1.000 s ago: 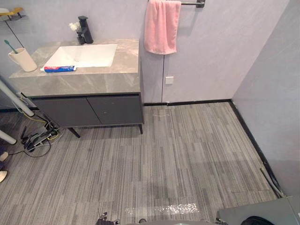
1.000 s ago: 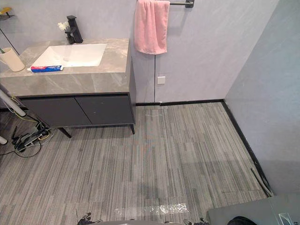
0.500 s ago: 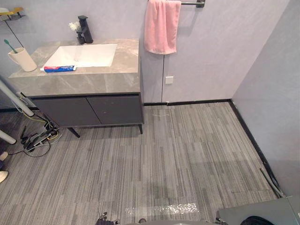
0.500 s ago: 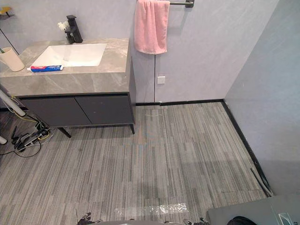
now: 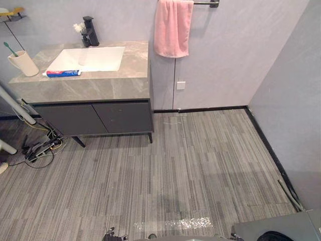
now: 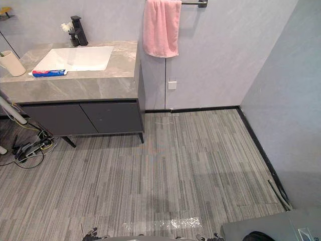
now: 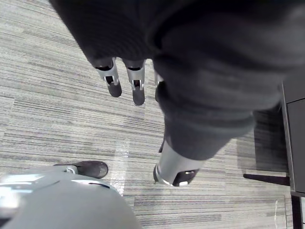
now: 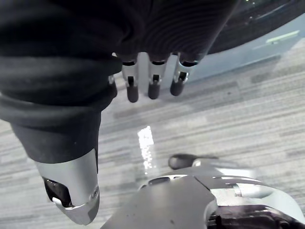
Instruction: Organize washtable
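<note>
Two hands hang slack, empty: left hand, right hand. Upper left, toothpaste tube: likely light, squishy; pinch mid-body.

We find the left hand and right hand with fingers over the floor. The table stands well apart, ahead and left of those fingers. A sink is set in it, with a faucet behind. A tube lies just before the sink. A cup holding a toothbrush stands left of the tube. Right of the table, a towel hangs on a wall rail.
</note>
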